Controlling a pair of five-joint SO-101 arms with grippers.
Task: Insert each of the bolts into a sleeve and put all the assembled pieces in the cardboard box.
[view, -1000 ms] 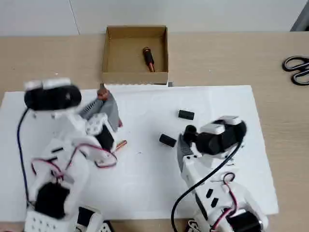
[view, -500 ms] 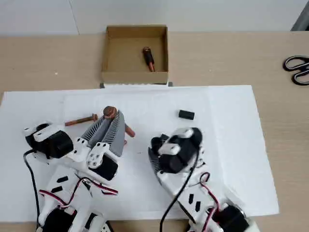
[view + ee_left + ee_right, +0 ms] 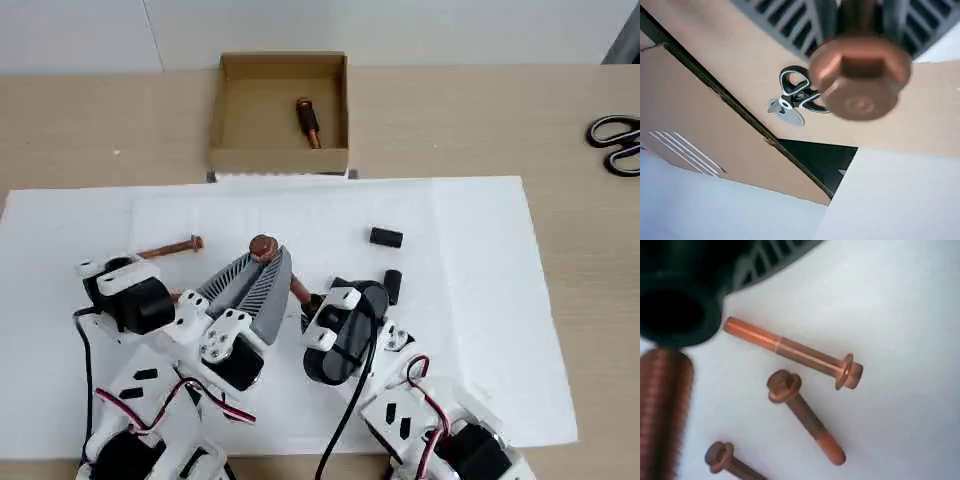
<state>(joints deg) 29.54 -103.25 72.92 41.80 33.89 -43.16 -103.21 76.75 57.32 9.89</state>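
Copper bolt (image 3: 262, 246) sat clamped head-up in the left gripper (image 3: 266, 257), its threaded tip just beside the mouth of a black sleeve (image 3: 677, 310) gripped by the right gripper (image 3: 318, 303). Beyond, three loose bolts (image 3: 170, 247) and two spare sleeves (image 3: 386, 238) (image 3: 392, 285) lay on paper (image 3: 480, 220). Farthest, the box (image 3: 228, 110) held one assembled piece (image 3: 308, 122).
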